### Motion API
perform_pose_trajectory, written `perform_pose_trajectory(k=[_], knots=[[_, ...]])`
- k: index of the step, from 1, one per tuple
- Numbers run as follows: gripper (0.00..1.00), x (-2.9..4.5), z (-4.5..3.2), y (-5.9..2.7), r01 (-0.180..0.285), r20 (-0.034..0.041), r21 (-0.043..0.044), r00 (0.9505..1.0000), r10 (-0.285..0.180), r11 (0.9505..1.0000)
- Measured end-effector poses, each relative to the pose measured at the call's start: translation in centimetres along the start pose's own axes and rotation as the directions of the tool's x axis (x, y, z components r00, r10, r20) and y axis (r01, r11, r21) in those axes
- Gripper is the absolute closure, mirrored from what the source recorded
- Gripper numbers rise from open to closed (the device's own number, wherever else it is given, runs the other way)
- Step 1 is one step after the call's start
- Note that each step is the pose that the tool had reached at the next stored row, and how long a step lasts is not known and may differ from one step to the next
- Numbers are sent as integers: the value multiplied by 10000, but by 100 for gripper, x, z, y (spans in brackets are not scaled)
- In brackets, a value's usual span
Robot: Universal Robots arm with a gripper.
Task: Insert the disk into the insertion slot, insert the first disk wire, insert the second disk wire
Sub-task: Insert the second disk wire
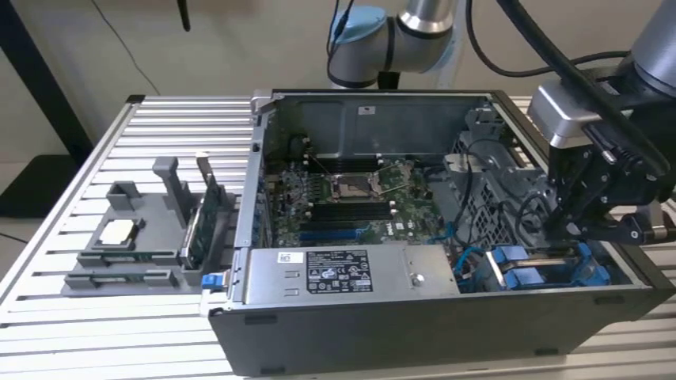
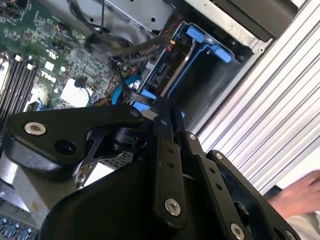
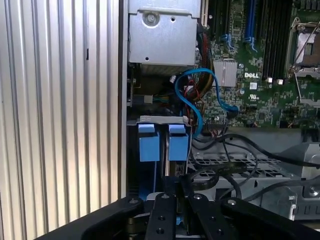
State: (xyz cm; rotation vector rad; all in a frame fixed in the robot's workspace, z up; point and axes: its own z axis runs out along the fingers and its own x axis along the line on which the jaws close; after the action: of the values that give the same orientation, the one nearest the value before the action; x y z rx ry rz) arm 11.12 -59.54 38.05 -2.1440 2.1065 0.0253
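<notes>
My gripper [image 1: 558,240] hangs over the insertion slot [image 1: 549,273], the grey bay with blue plastic tabs [image 3: 149,142] in the case corner at the exterior view's right. The disk [image 2: 164,74] sits on edge inside that bay in its blue carrier [image 2: 205,44], its connector end facing the motherboard. In both wrist views the jaws stand close together just above the bay. At the gripper [image 3: 181,184] [image 2: 162,111] they seem to pinch the end of a black wire [image 3: 220,176] that loops away over the drive cage. The pinched end itself is mostly hidden.
The grey labelled power-supply box [image 1: 338,273] lies beside the bay, the motherboard [image 1: 349,198] behind it. A blue cable [image 3: 200,90] curls near the bay's mouth. A grey parts holder [image 1: 138,237] stands on the slatted table. A person's hand [image 2: 300,192] rests outside the case.
</notes>
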Motion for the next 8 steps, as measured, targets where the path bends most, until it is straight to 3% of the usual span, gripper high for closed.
perform_pose_trajectory(k=[5,8], knots=[[84,3,31,3,-187,-14,28,9998,187,9998],[84,5,48,5,-697,-51,83,9976,697,9975]])
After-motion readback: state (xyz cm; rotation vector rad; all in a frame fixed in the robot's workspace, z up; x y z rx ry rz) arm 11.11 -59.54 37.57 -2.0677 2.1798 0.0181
